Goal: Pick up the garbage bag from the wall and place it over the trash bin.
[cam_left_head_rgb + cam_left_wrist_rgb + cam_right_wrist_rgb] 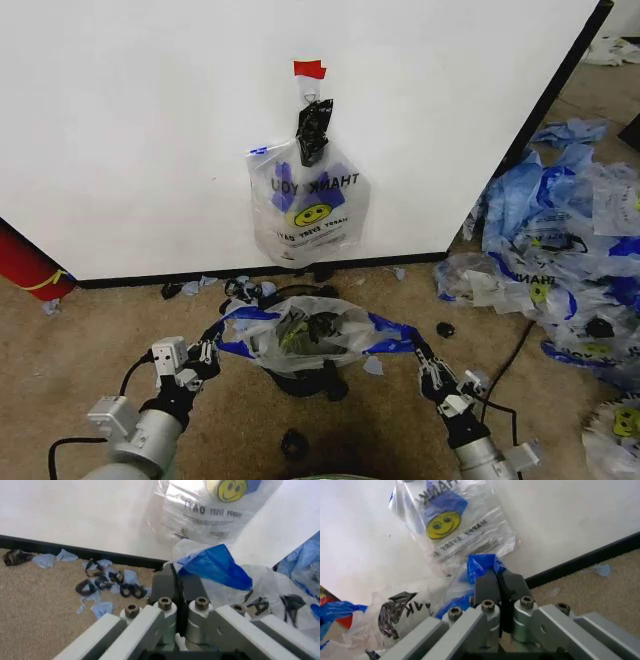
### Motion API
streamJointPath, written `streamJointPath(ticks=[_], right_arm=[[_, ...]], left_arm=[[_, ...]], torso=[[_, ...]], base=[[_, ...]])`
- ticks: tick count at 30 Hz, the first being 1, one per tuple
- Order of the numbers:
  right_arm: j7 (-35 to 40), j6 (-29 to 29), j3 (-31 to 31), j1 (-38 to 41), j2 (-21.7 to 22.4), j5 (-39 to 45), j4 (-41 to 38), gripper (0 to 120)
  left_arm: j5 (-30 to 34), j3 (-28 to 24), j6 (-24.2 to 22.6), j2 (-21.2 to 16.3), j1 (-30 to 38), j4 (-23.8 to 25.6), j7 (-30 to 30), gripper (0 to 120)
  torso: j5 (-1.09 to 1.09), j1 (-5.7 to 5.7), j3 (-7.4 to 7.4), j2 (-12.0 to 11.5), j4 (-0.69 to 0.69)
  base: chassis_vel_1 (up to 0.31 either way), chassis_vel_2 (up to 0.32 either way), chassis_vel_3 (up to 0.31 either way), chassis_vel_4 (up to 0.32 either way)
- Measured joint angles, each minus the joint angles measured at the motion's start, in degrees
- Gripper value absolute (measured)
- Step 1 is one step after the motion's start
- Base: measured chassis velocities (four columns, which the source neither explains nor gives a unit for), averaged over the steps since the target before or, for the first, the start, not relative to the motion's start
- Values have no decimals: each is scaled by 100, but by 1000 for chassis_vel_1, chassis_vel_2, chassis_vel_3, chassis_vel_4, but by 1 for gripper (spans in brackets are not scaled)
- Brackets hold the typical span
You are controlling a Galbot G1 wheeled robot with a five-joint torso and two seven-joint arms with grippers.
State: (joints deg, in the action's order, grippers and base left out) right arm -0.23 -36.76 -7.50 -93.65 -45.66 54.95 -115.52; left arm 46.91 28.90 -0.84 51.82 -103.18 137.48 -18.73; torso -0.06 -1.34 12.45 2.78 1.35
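A see-through garbage bag [305, 338] with blue handles is stretched open between my two grippers, over the black trash bin [300, 383], which is mostly hidden beneath it. My left gripper [205, 352] is shut on the bag's left blue handle [215, 567], seen close up at my left gripper [175, 581]. My right gripper [425, 365] is shut on the right blue handle [482, 564], pinched at my right gripper [499, 581]. Another smiley-face bag [308, 205] hangs on the white wall [150, 130] under red tape [309, 69], with a small black bag [313, 130] over it.
A heap of similar bags [570, 240] covers the carpet at the right. A red cylinder [25, 265] lies at the wall's left end. Blue and black scraps [245, 290] litter the wall's base. A small black piece [293, 443] lies near my base.
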Motion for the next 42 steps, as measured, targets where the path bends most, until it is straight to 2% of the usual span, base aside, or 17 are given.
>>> streamJointPath(ticks=[15,42], right_arm=[[-153,-107,-100,-513,54,-88,-1,0],[-150,-188,192,-572,113,-389,474,0]], left_arm=[[-50,76,-34,-81,-341,172,-53,0],[-242,-167,-44,-172,-462,-209,-137,0]], torso=[[0,0,0,0,0],[0,0,0,0,0]], base=[[0,0,0,0],[0,0,0,0]])
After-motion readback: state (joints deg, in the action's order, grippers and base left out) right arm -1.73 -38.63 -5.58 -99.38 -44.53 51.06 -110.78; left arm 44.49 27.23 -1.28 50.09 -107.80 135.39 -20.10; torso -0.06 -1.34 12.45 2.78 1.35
